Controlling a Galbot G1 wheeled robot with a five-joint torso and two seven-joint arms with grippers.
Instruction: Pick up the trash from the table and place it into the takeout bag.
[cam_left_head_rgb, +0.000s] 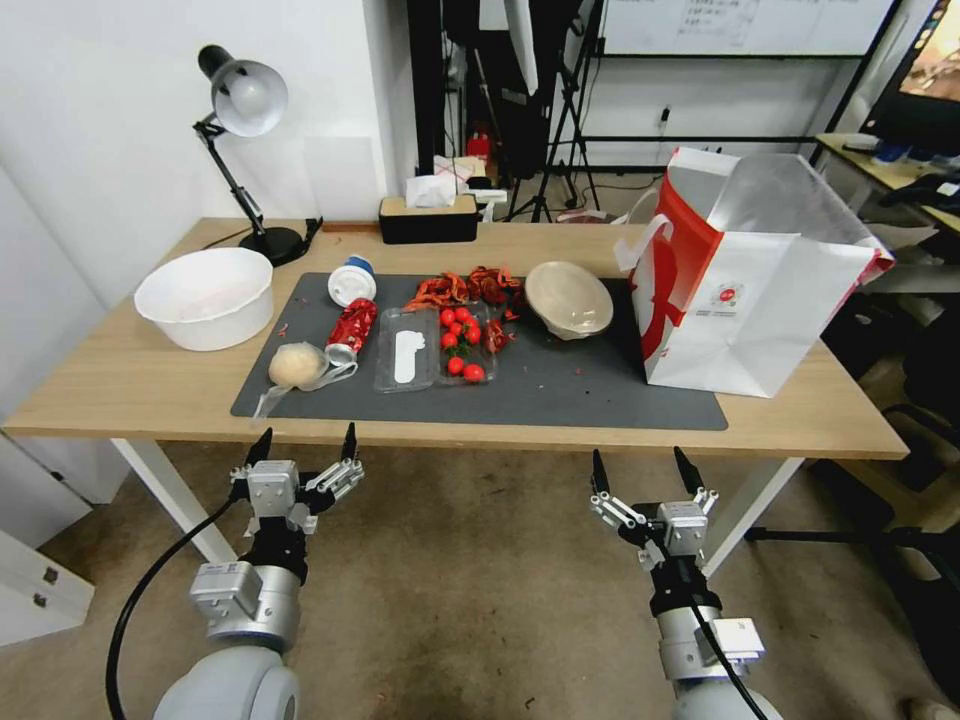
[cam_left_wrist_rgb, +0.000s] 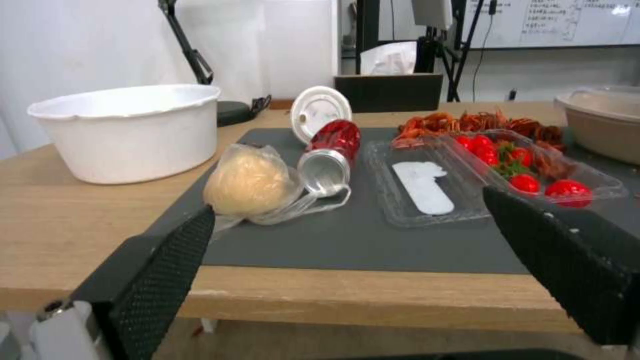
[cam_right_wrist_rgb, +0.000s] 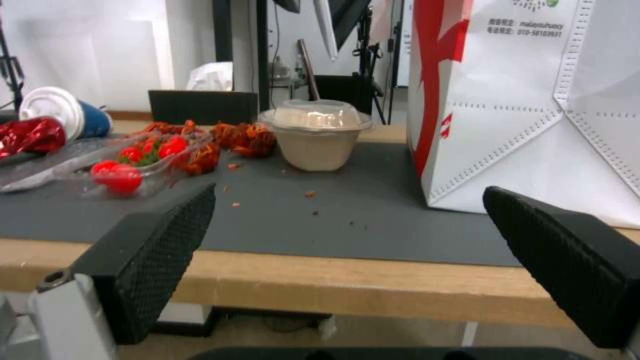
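On the table's (cam_left_head_rgb: 130, 385) dark grey mat lie the trash items: a plastic-wrapped beige lump (cam_left_head_rgb: 296, 365) (cam_left_wrist_rgb: 250, 184), a crushed red can (cam_left_head_rgb: 351, 328) (cam_left_wrist_rgb: 331, 155), a white-lidded blue cup (cam_left_head_rgb: 352, 280) (cam_right_wrist_rgb: 59, 113) on its side, and a beige paper bowl (cam_left_head_rgb: 568, 298) (cam_right_wrist_rgb: 318, 134) under a clear lid. The takeout bag (cam_left_head_rgb: 745, 270) (cam_right_wrist_rgb: 533, 105) stands open at the mat's right end. My left gripper (cam_left_head_rgb: 304, 442) and right gripper (cam_left_head_rgb: 644, 468) hang open just in front of the table's front edge, holding nothing.
A clear clamshell (cam_left_head_rgb: 435, 348) with cherry tomatoes and a heap of red shells (cam_left_head_rgb: 470, 288) sit mid-mat. A white tub (cam_left_head_rgb: 206, 296), a desk lamp (cam_left_head_rgb: 244, 105) and a tissue box (cam_left_head_rgb: 430, 215) stand toward the back left. Chairs and desks crowd the right side.
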